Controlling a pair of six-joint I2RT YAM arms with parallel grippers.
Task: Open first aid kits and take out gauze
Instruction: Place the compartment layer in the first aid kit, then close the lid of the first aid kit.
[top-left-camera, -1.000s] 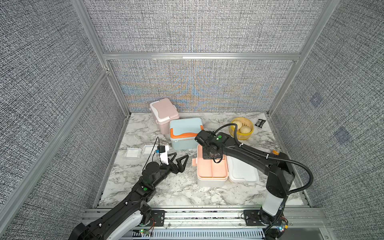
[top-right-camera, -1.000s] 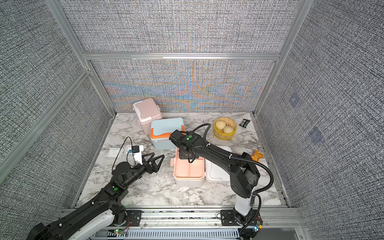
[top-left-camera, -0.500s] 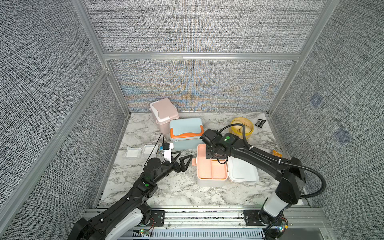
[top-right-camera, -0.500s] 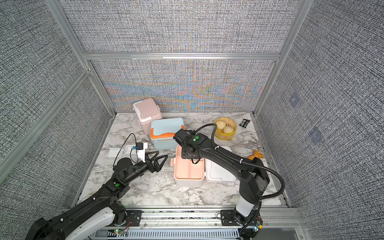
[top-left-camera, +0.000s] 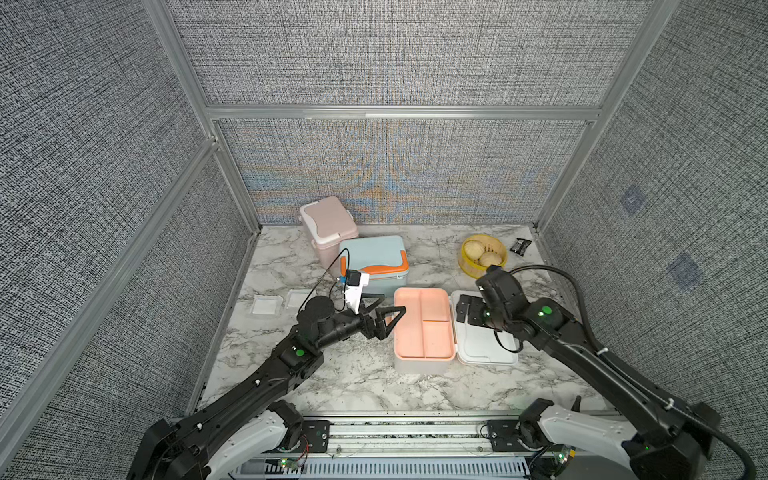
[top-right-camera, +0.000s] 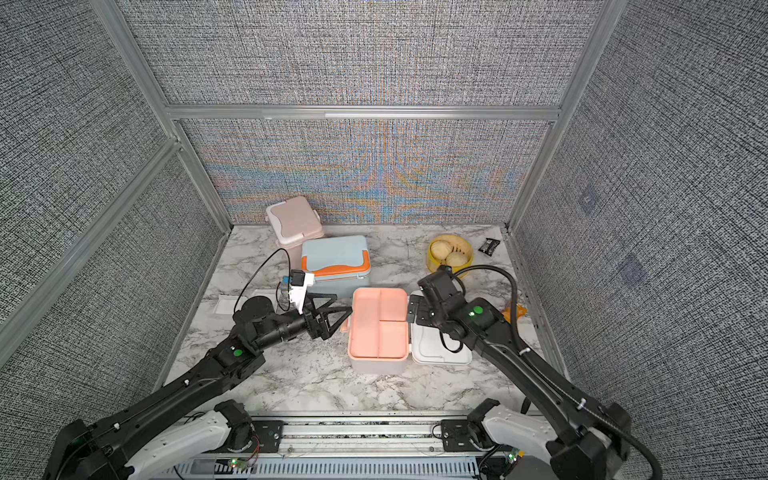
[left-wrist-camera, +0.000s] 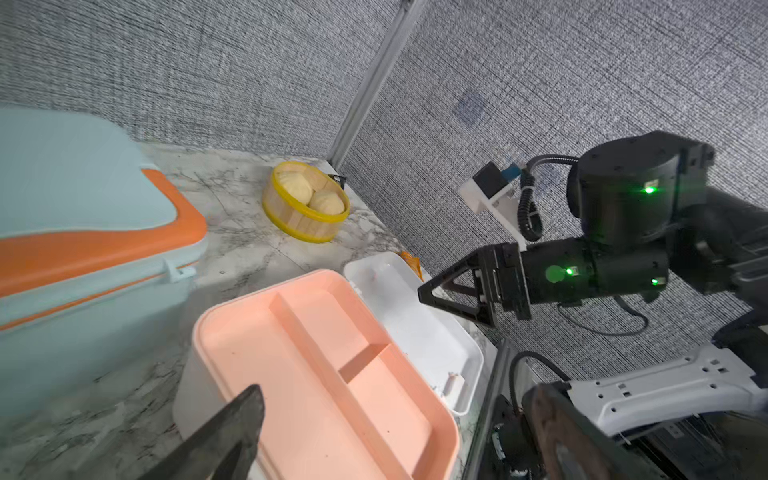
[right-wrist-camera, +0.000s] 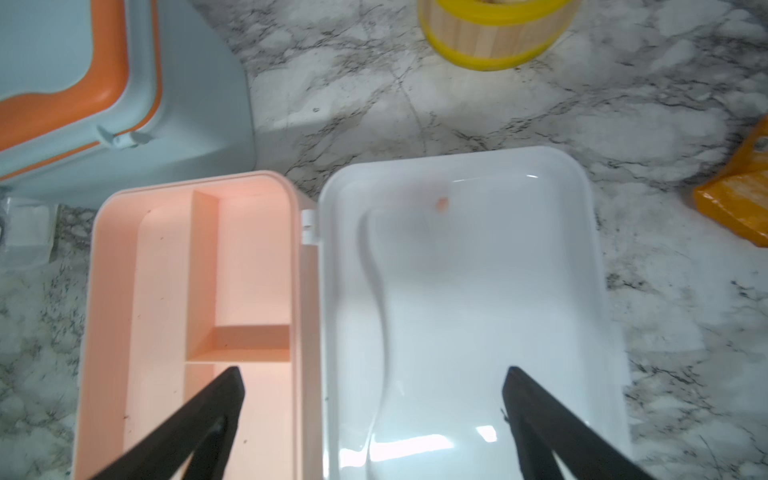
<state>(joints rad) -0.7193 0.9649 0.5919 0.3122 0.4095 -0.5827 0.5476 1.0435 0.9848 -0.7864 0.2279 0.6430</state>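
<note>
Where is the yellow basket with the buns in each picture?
Both top views: yellow basket at the table's back right.
Left wrist: beyond the peach tray, whole.
Right wrist: beyond the white lid, cut off at the picture's edge.
Shared landmark: the peach tray, in every view.

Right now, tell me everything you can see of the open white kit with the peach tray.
The white kit is glossy plastic, standing upright on the marble table in front of the blue kit. Its hinged lid lies fully open, flat beside it. The peach tray inside has one long and two smaller compartments, all empty.
</note>
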